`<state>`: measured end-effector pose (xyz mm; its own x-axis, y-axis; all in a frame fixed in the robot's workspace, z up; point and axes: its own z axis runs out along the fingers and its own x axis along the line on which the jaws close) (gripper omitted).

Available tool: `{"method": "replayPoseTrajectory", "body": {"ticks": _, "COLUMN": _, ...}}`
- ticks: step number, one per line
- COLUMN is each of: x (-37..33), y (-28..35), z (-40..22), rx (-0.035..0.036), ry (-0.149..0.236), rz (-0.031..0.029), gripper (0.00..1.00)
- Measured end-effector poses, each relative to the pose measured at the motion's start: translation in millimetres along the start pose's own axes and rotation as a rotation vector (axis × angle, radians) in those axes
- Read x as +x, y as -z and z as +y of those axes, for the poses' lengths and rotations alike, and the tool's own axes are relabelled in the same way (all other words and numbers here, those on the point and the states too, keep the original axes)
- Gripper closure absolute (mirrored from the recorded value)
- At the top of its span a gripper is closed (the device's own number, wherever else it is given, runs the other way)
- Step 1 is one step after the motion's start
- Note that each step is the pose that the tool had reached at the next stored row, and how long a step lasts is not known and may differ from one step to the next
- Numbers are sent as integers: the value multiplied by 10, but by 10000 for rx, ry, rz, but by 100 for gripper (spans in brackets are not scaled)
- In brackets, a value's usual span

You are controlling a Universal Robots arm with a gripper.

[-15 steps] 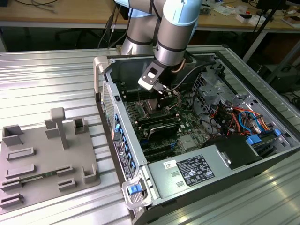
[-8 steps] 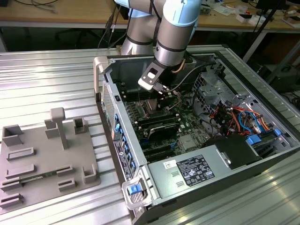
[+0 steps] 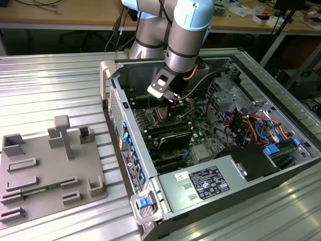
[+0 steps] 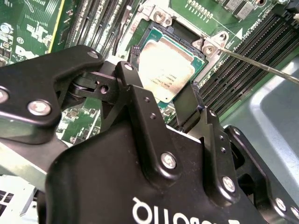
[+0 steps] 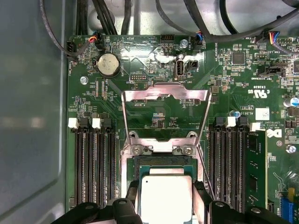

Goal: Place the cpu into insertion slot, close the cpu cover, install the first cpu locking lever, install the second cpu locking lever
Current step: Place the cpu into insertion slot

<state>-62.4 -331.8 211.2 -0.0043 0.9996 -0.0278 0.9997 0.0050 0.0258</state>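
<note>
Ribbed silver metal table [image 3: 50, 85], seen in the exterior view, its grooves running across the whole top. Two things rest directly on it: an open desktop computer case [image 3: 126, 150], lying on its side with the interior facing up, towards the exterior view's right, and a flat grey fixture plate [image 3: 45, 170] with moulded upright posts and shallow slots, towards the exterior view's left. Case and plate lie near each other without touching, with a strip of bare ribbed metal between them.
</note>
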Motion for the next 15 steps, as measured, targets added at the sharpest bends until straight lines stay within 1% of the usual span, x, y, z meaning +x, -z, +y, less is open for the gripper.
{"method": "replayPoseTrajectory", "body": {"ticks": 4, "x": 13, "y": -32, "z": 1, "rx": 10, "ry": -4, "rz": -1, "gripper": 45}}
{"method": "replayPoseTrajectory", "body": {"ticks": 9, "x": 17, "y": -38, "z": 2, "rx": 12, "ry": -4, "rz": -6, "gripper": 45}}
{"method": "replayPoseTrajectory", "body": {"ticks": 11, "x": 16, "y": -39, "z": 1, "rx": 13, "ry": -4, "rz": -54, "gripper": 45}}
{"method": "replayPoseTrajectory", "body": {"ticks": 12, "x": 16, "y": -39, "z": 2, "rx": 12, "ry": -2, "rz": -92, "gripper": 45}}
{"method": "replayPoseTrajectory", "body": {"ticks": 15, "x": 17, "y": -50, "z": 3, "rx": 14, "ry": 1, "rz": -161, "gripper": 45}}
